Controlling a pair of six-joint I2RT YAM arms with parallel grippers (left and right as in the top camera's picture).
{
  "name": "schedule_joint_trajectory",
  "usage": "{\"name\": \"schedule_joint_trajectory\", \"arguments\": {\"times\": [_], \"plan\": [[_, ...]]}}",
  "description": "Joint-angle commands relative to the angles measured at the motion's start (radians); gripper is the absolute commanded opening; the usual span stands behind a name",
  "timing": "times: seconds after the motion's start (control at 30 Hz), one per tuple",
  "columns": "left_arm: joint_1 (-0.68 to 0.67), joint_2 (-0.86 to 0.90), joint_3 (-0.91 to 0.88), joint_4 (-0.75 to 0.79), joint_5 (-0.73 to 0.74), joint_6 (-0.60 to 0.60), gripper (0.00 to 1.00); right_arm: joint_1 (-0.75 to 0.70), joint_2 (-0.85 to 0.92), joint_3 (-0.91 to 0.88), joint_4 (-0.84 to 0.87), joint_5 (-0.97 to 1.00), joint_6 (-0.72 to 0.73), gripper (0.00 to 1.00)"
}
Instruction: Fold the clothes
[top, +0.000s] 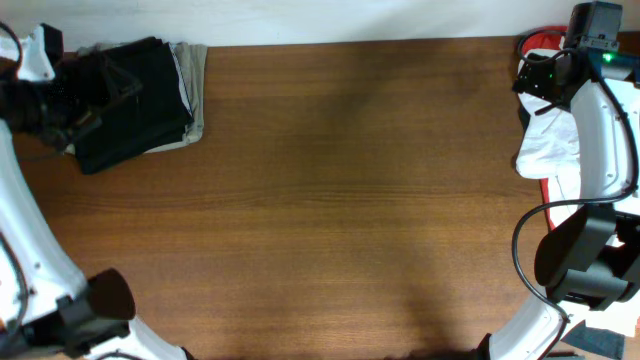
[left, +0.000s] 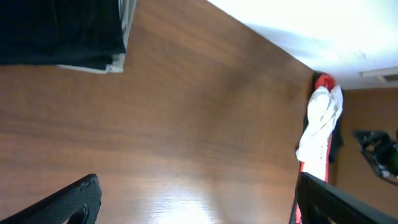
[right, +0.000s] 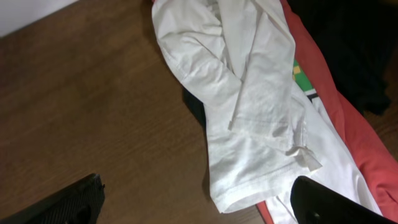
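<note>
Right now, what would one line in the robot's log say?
black garment: folded on beige garment, left; white garment: crumpled on red garment, right; left gripper: open; right gripper: open

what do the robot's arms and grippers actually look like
Both arms have glossy white shell links, left arm and right arm, with bulky black joint housings. A black cable loops beside the right arm, and a green light glows near its wrist. The fingers are matte black.
</note>
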Motion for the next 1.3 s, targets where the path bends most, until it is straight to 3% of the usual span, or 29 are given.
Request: {"name": "schedule_joint_trajectory", "arguments": {"times": [0.0,0.2,0.5,0.63,0.77,0.87,0.97,1.13,1.27], "plan": [[-0.024,-0.129,-0.026,-0.005,-0.06,0.056,0.99,0.005,-0.01,0.012,0.0,0.016,-0.002,0.99],[-0.109,-0.33,-0.246,-0.005,-0.076,0.055,0.99,0.005,-0.01,0.012,0.0,0.016,-0.002,0.99],[-0.135,-0.344,-0.278,-0.005,-0.087,0.064,0.99,0.005,-0.01,0.012,0.0,0.016,-0.002,0.99],[-0.253,-0.375,-0.412,0.035,-0.253,0.123,0.99,0.005,-0.01,0.012,0.0,0.016,-0.002,0.99],[-0.327,-0.583,-0.754,0.331,-0.285,0.124,0.99,0.005,-0.01,0.012,0.0,0.016,-0.002,0.99],[-0.336,-0.89,-1.233,0.732,-0.286,0.162,0.99,0.005,-0.01,0.012,0.0,0.016,-0.002,0.99],[-0.336,-1.17,-1.556,0.945,-0.285,0.161,0.99,0.005,-0.01,0.012,0.0,0.016,-0.002,0.99],[-0.336,-1.391,-1.755,1.075,-0.344,0.161,0.99,0.005,-0.01,0.012,0.0,0.016,-0.002,0.99],[-0.336,-1.484,-1.959,1.33,-0.341,0.161,0.99,0.005,-0.01,0.012,0.0,0.016,-0.002,0.99]]}}
